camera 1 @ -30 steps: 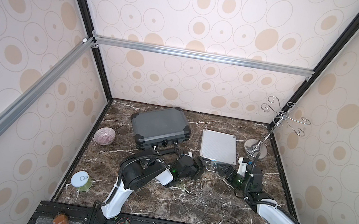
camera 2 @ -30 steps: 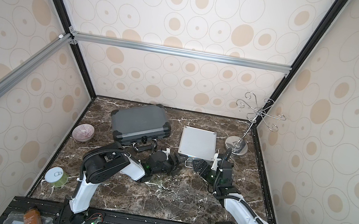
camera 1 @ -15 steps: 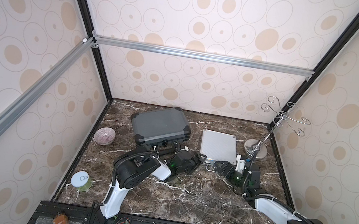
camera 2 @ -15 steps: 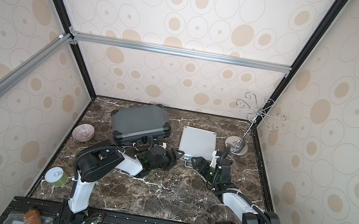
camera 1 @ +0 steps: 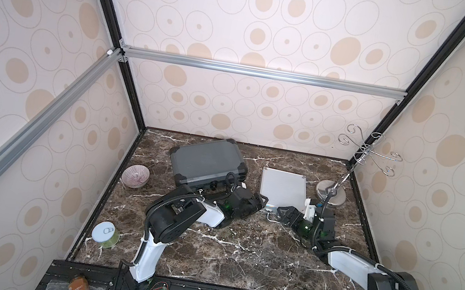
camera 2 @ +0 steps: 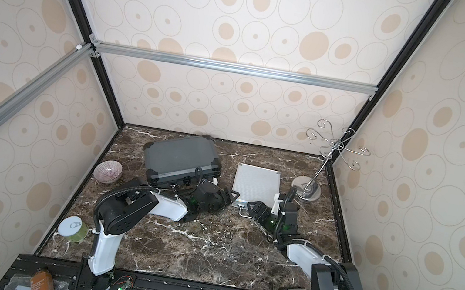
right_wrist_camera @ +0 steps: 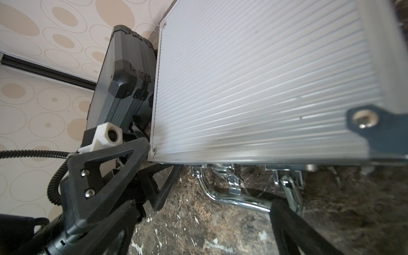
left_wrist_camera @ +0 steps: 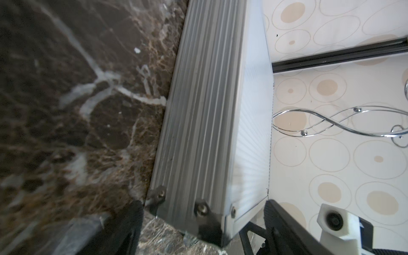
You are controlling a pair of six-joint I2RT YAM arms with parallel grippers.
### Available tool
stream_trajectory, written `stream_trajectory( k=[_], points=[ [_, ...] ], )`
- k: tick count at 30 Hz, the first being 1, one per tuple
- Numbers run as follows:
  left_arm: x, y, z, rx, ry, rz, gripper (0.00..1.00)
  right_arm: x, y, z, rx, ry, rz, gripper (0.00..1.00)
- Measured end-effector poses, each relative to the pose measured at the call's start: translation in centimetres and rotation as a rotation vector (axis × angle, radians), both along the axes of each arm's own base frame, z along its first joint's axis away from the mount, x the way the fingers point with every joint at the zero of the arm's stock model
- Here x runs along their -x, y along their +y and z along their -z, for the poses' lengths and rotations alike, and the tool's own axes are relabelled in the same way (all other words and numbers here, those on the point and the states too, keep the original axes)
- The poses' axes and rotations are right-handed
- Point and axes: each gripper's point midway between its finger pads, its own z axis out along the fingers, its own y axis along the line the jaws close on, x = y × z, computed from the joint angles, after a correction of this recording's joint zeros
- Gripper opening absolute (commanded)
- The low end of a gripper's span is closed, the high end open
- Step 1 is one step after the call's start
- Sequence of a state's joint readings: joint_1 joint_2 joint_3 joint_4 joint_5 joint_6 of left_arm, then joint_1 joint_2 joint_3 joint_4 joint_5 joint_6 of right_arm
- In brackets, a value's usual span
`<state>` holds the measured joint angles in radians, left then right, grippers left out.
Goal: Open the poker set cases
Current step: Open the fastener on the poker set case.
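**Both grippers at the silver case's front, both cases shut**

The silver case (camera 1: 281,189) lies flat on the marble table (camera 1: 237,258) with its lid down. The grey case (camera 1: 206,162) lies closed just to its left, set at an angle. The left gripper (camera 1: 259,204) has its fingers (left_wrist_camera: 280,218) spread and straddles the silver case's front left corner. The right gripper (camera 1: 281,214), fingers also spread wide, sits at the front edge, one finger by the chrome handle (right_wrist_camera: 231,201). A chrome stand (camera 1: 330,194) is just right of the silver case.
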<state>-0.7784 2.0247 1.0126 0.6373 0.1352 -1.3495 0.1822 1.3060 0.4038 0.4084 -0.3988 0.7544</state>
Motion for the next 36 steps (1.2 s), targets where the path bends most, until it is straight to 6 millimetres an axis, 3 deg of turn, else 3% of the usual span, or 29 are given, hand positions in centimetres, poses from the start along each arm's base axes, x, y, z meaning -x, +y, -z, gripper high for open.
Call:
stream_trajectory(
  k=[14,20,36],
  points=[
    [-2.0,-0.4,-0.9,-0.136,-0.096,0.063,0.82,-1.3,1.2,0.9,-0.013,0.013,-0.035,0.94],
    [-1.6,-0.5,1.2,-0.177,-0.079,0.103,0.79,-1.6,1.8,0.2,-0.017,-0.006,-0.052,0.94],
    [-1.5,-1.1,1.0,-0.159,-0.090,0.132,0.77,-1.6,2.9,0.8,0.015,0.011,-0.072,0.91]
  ],
)
